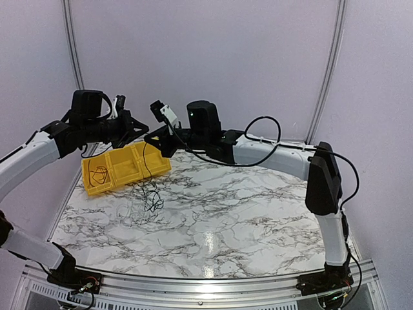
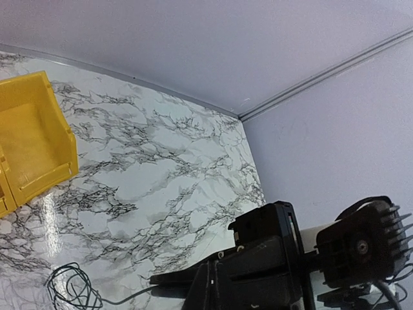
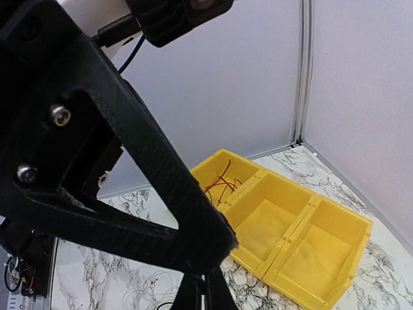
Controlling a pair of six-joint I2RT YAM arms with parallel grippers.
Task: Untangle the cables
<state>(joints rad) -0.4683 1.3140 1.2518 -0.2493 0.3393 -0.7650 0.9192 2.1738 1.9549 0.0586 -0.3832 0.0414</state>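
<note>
From the top external view, the left fingers (image 1: 141, 128) and right fingers (image 1: 150, 137) meet tip to tip above the back left of the marble counter (image 1: 245, 219). Both pairs look dark and closed, but the tips overlap, so the gap between them is hard to read. A black strand (image 1: 146, 165) drops from that meeting point, crossing the yellow bin (image 1: 129, 179), to a small tangle of cables (image 1: 153, 200) lying on the counter just in front of the bin. Which pair pinches the strand cannot be told here. Fainter pale wires beside the tangle are barely visible against the marble veins. A separate coil (image 1: 99, 173) sits in the bin's left compartment.

In the left wrist view, that arm's own fingertips show at the bottom edge, near the centre. The right fingers enter from the lower right, cut off by the bottom edge, drawn together to one narrow point. The thin strand runs from a dark greenish coil (image 2: 68, 287) on the counter up to that point. Only one end of the bin appears, clipped at the left edge.

In the right wrist view, the left gripper fills the left side, blurred, the right fingers' tips closed at the bottom edge with a sliver of green between them. All three bin compartments show, with a reddish wire (image 3: 219, 184) in the far one.
</note>
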